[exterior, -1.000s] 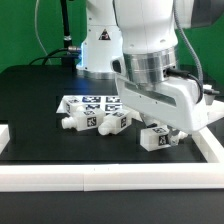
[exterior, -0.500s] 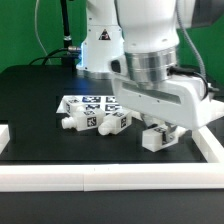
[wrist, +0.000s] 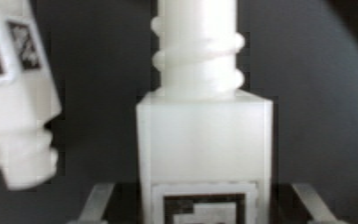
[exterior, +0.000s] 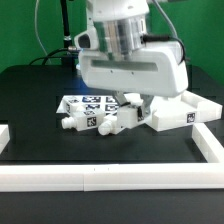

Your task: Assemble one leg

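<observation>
While the black worktop (exterior: pixel 30 100) fills the middle of the exterior view, the arm's hand (exterior: pixel 133 100) hangs at frame centre. The marker board (exterior: pixel 88 101) lies just left of the hand, with a loose leg (exterior: pixel 75 122) below-left of it. In the wrist view the hand pinches the leg (wrist: pixel 202 140) at its tagged end. The fingers (wrist: pixel 108 200) flank it and the peg points away.

We see the leg (wrist: pixel 202 130) as smooth white plastic, faintly glossy; the surface (exterior: pixel 35 105) looks matt black; the arm (exterior: pixel 130 72) has a glossy white shell.
</observation>
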